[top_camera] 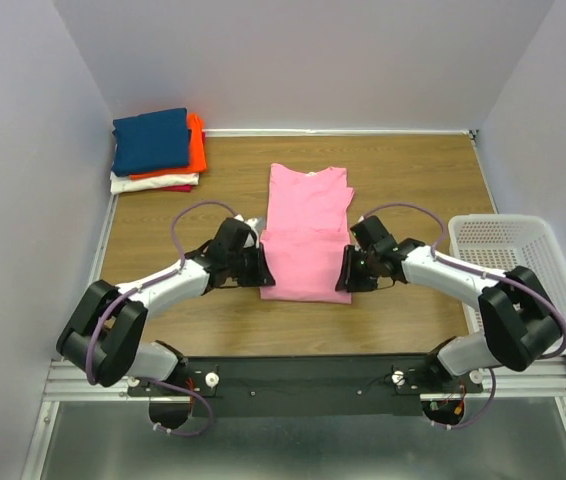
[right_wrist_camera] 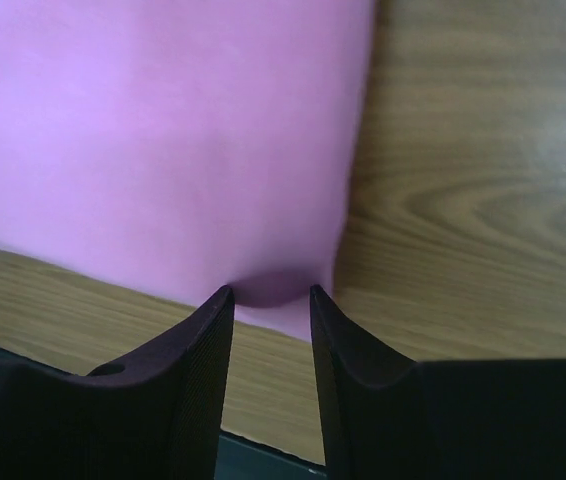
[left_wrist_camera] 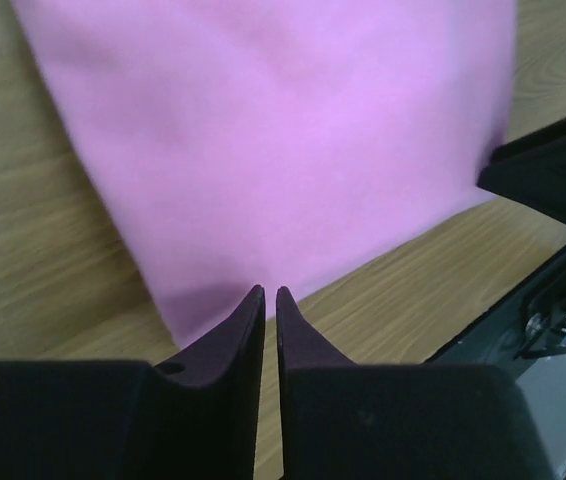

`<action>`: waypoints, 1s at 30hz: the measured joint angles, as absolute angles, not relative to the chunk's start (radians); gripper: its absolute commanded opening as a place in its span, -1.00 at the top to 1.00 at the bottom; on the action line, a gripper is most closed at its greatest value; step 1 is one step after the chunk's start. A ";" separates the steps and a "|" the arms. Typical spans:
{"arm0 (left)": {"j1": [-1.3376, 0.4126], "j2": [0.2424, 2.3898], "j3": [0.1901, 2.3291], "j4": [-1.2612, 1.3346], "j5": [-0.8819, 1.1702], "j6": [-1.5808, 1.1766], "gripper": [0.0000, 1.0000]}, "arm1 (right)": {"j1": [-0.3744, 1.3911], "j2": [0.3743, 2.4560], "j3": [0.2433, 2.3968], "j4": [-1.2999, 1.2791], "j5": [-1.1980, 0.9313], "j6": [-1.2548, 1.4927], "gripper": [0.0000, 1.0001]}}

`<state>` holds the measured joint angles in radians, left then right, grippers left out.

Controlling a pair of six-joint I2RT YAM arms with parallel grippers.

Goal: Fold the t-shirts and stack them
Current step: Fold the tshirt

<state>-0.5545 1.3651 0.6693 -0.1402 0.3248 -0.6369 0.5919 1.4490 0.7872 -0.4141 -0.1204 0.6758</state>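
Observation:
A pink t-shirt (top_camera: 306,235) lies folded lengthwise in the middle of the wooden table, collar end toward the back. My left gripper (top_camera: 263,268) is low at its near left corner. In the left wrist view the fingertips (left_wrist_camera: 271,292) stand a narrow slit apart at the hem of the pink cloth (left_wrist_camera: 283,150), with bare wood showing between them. My right gripper (top_camera: 345,270) is at the near right corner. There the jaws (right_wrist_camera: 271,290) stand open, the edge of the pink cloth (right_wrist_camera: 163,130) between the tips, not yet gripped. A stack of folded t-shirts (top_camera: 158,150), navy on top of orange, white and red, lies at the back left.
A white plastic mesh basket (top_camera: 523,270) sits at the table's right edge, beside the right arm. Grey walls close in the table at the left, back and right. The black mounting rail (top_camera: 303,375) runs along the near edge.

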 measured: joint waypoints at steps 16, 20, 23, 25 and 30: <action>-0.557 1.359 0.536 -0.123 0.299 -0.680 0.70 | 0.588 1.377 0.643 -0.413 -0.129 0.752 0.20; -0.557 1.336 0.536 -0.141 0.294 -0.689 0.43 | 0.588 1.373 0.640 -0.412 -0.128 0.771 0.19; -0.557 1.295 0.536 -0.171 0.289 -0.700 0.32 | 0.588 1.359 0.629 -0.413 -0.126 0.789 0.18; -0.557 1.262 0.536 -0.191 0.284 -0.709 0.21 | 0.588 1.341 0.619 -0.414 -0.124 0.802 0.18; -0.557 1.205 0.526 -0.222 0.282 -0.744 0.14 | 0.588 1.295 0.595 -0.415 -0.121 0.836 0.14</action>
